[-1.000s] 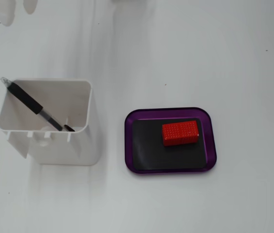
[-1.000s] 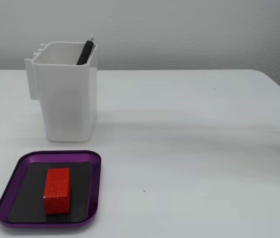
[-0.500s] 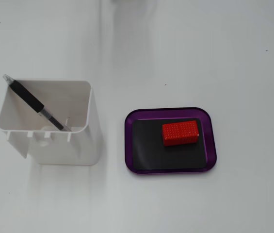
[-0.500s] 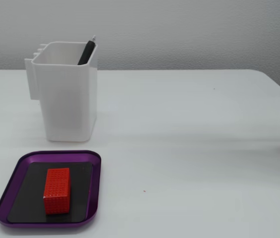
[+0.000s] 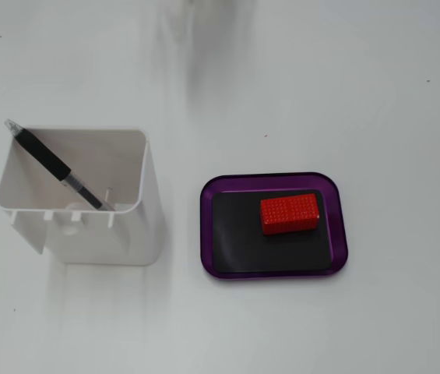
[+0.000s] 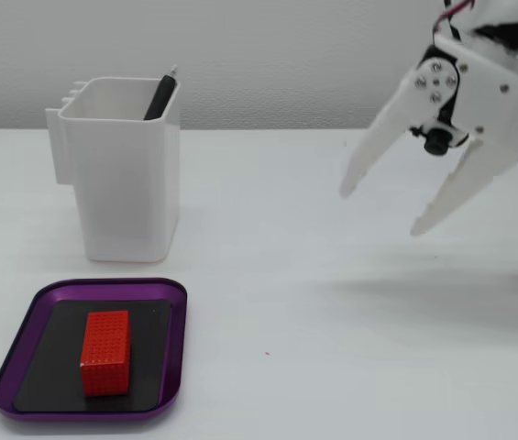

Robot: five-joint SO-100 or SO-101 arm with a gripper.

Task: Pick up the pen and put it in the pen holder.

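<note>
Now my gripper [image 6: 382,213] hangs above the table [image 6: 332,302] with its jaws spread wide and nothing between them, well apart from the holder [image 6: 126,183]. The pen [image 5: 52,164] leans inside the holder, tip up, its top against one corner. Beside the holder, a red block [image 5: 290,213] lies in a purple tray [image 5: 274,269].

One pen [image 5: 51,162], one white pen holder [image 5: 118,234], one purple tray [image 5: 341,226], one red block [image 5: 290,213].
</note>
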